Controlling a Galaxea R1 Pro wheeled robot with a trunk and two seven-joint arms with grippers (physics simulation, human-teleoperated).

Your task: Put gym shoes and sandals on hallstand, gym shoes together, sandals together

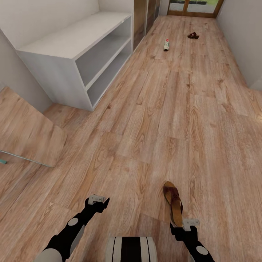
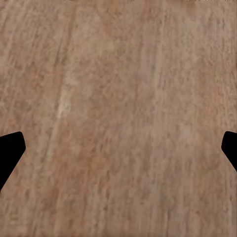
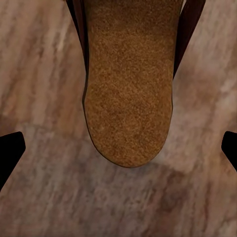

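The right gripper (image 1: 185, 223) hangs spread wide over the near sandal (image 1: 174, 203), which looks light and probably flexible, best pinched across its heel edges.

Your head camera looks forward and down the corridor floor (image 1: 174, 109) from well above. Your right wrist camera faces straight down, close over the near sandal (image 3: 129, 94), which the head view shares (image 1: 173, 203). Your left wrist camera hangs near bare planks (image 2: 118, 98).
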